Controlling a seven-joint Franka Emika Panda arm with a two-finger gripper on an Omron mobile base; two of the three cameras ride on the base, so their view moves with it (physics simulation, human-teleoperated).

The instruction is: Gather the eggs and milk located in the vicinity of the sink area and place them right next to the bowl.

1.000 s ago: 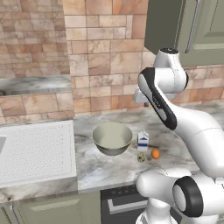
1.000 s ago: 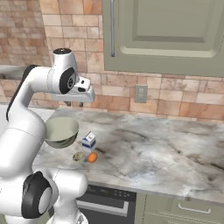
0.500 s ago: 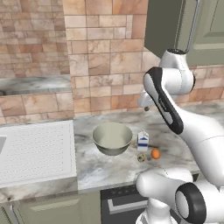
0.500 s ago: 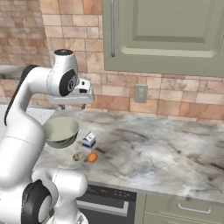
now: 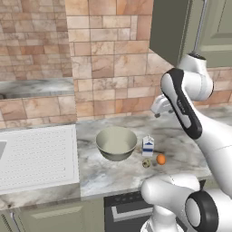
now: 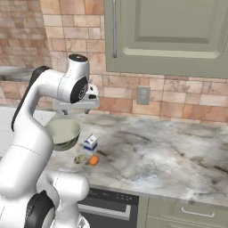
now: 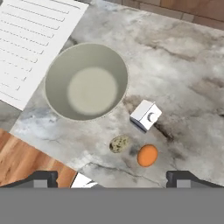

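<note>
Two eggs lie on the marble counter (image 7: 188,65) just in front of the bowl (image 7: 86,81): the orange egg (image 7: 147,155) and, just beside it, the smaller speckled egg (image 7: 119,143), a little nearer the bowl. The milk carton (image 7: 145,115) stands upright behind them, just off the bowl's rim and apart from both eggs. In the left base view the same cluster reads as bowl (image 5: 116,143), carton (image 5: 147,146), speckled egg (image 5: 147,163) and orange egg (image 5: 161,159), the bowl close beside the ribbed white sink (image 5: 36,154) at the left and the others farther off.

By the look of it, all three things already sit next to the bowl, so little of the task seems left.

Should any need shifting, the eggs would likely be light, smooth and prone to roll or crack; a gentle pinch across the widest part from straight above would suit. The carton looks light and fairly stiff, best taken across its flat side walls below the gable, not by the sloped top.

Hanging high above the counter and looking straight down, the gripper (image 7: 112,177) has its fingertips (image 7: 43,177) spread wide, with nothing between them.
</note>
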